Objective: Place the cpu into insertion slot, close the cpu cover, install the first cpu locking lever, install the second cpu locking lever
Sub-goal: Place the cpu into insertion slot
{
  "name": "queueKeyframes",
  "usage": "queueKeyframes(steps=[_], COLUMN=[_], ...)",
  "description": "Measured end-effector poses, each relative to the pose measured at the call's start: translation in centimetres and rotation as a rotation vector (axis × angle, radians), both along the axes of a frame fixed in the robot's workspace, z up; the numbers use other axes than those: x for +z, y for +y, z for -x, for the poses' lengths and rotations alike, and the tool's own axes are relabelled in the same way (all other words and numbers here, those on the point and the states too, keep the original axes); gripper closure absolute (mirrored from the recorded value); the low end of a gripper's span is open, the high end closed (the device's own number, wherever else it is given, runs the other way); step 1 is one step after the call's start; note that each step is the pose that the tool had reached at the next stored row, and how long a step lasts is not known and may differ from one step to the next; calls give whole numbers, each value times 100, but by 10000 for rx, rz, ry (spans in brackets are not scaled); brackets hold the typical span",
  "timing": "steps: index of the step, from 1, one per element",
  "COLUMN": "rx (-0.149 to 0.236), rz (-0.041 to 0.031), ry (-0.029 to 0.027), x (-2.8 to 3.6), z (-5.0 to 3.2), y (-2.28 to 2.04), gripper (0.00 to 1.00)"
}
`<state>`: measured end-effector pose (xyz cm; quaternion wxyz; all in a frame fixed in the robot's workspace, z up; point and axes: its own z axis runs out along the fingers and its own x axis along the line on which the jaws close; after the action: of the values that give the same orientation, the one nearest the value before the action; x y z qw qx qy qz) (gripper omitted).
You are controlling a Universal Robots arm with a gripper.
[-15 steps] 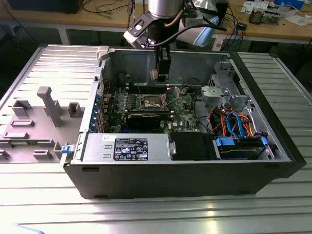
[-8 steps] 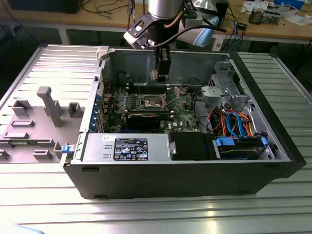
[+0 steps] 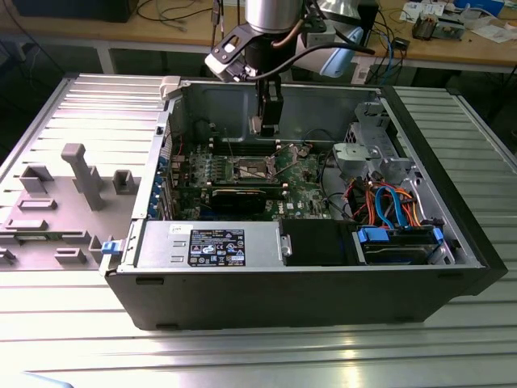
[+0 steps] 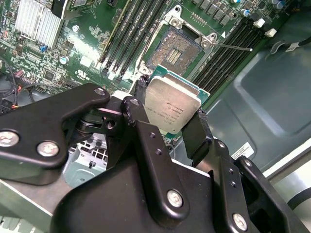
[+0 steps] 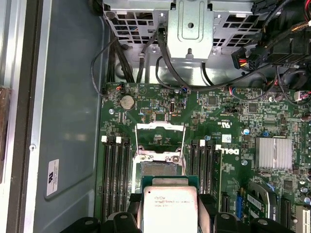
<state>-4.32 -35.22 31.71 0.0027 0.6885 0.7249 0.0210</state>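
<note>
The jaws are clamped on the cpu (image 4: pixel 174 104), a black finger (image 4: pixel 194 133) pressed against each of two opposite edges, so the gripper (image 4: pixel 169 115) carries the chip with its dull metal top facing the camera. In both wrist views the chip hangs above the green motherboard (image 5: pixel 218 116), apart from the insertion slot (image 4: pixel 177 48), whose dark centre lies bare. In the first wrist view the cpu cover (image 5: pixel 160 127) appears swung up beyond the socket. A thin locking lever (image 4: pixel 232 47) juts out beside the slot, and the long memory slots (image 4: pixel 138 36) flank it on both sides.

The hold is on narrow edges only, so a small slip or tilt could land one corner first and bend the socket's contacts. A descent that is off-centre, or with the chip turned the wrong way, would probably leave it riding on the silver rim instead of seated. The fingers reach past the chip's edges and may catch the socket frame or the lever. The raised cover could drop if it is knocked
</note>
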Motion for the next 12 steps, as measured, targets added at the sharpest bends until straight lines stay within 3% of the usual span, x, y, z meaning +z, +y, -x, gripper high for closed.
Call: queueKeyframes(steps=[12], rx=[0], rz=[-1], ry=[0], x=[-36], z=[0], y=[0], gripper=[45])
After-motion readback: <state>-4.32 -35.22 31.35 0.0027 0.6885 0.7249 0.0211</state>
